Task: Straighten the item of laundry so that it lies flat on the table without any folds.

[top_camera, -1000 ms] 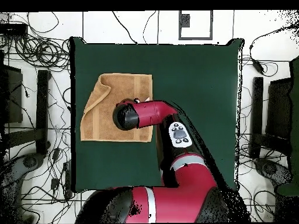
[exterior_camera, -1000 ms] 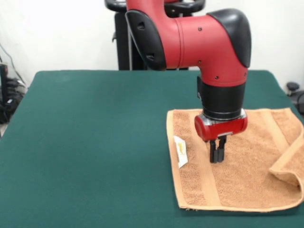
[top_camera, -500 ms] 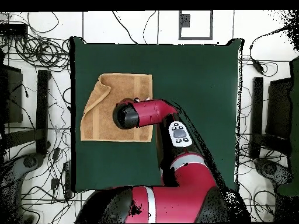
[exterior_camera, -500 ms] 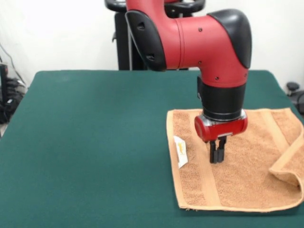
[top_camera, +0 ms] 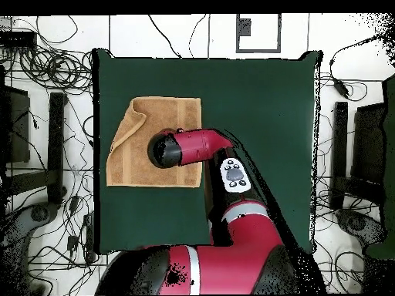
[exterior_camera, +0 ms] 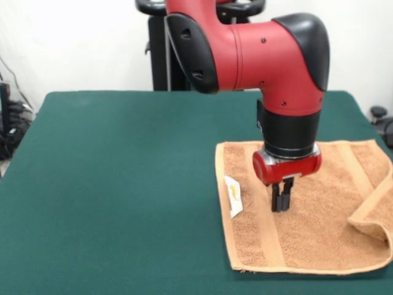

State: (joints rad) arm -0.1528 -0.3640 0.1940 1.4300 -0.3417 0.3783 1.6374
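Observation:
The tan-orange towel (exterior_camera: 319, 227) lies on the green table (exterior_camera: 123, 184) at the front view's right, mostly spread out. Its near right corner (exterior_camera: 371, 215) is folded over onto itself. A small white tag (exterior_camera: 234, 195) lies by its left woven band. My gripper (exterior_camera: 281, 200) stands upright over the towel's middle, fingers shut together and empty, tips at or just above the cloth. In the overhead view the towel (top_camera: 135, 150) lies at the table's left, its top left corner turned in, and the arm's wrist (top_camera: 166, 149) hides the gripper.
The table's (top_camera: 254, 116) left and far parts in the front view are bare green cloth. The towel's right end reaches the front view's right edge. The robot's pedestal (exterior_camera: 163, 55) stands behind the far edge. Cables and stands (top_camera: 54, 139) surround the table on the floor.
The arm has shifted very slightly; the gripper stays shut over the towel's middle. The towel has not moved.

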